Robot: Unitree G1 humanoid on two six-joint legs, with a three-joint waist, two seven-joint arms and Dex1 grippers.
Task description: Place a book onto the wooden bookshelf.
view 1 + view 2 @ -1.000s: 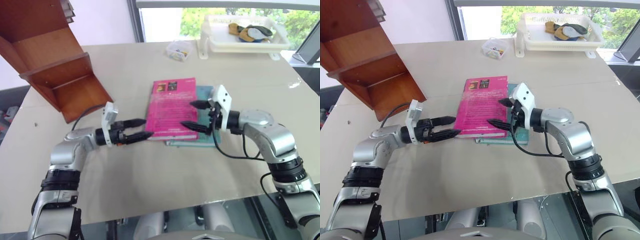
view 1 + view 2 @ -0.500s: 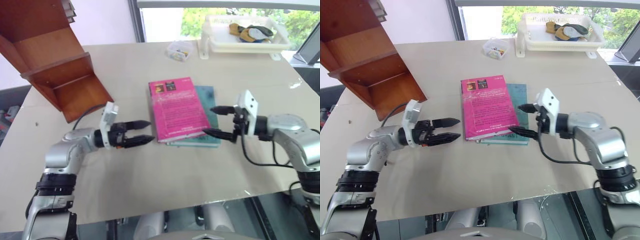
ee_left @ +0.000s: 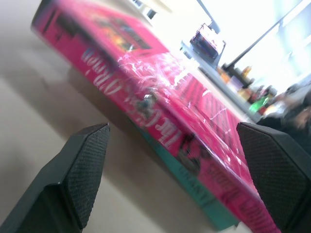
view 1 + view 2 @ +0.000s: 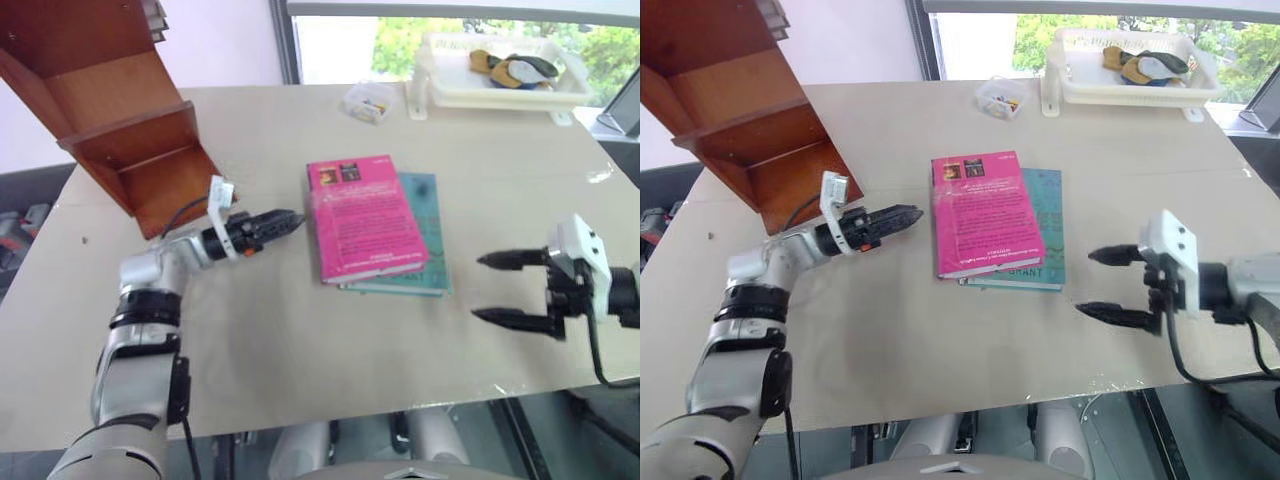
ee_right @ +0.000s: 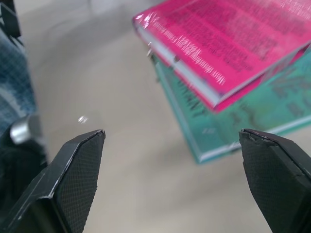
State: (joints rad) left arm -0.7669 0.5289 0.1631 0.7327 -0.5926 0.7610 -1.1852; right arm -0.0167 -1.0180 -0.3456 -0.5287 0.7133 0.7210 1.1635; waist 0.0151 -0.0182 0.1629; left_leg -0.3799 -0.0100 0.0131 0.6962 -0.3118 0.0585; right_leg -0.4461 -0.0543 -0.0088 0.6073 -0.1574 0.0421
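The pink book [image 4: 366, 215] lies flat on the teal book [image 4: 423, 262] on the surface [image 4: 300, 330], so the left pincer [image 4: 283, 221] waits wide apart beside its spine, while the right pincer [image 4: 503, 289], also unclenched, stays far off.

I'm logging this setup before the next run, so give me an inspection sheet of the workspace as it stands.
Surface: beige table, bare near the front edge.
Job's things: pink book lies flat on a teal book; wooden bookshelf stands tilted at the far left corner.
Clutter: small clear box; white tray holding small items at the far edge.
Grippers: left gripper open, aimed at the pink book's spine, not touching; right gripper open, apart from both books.
Cables: black cable on the left wrist; another on the right.
Surroundings: window with greenery behind.
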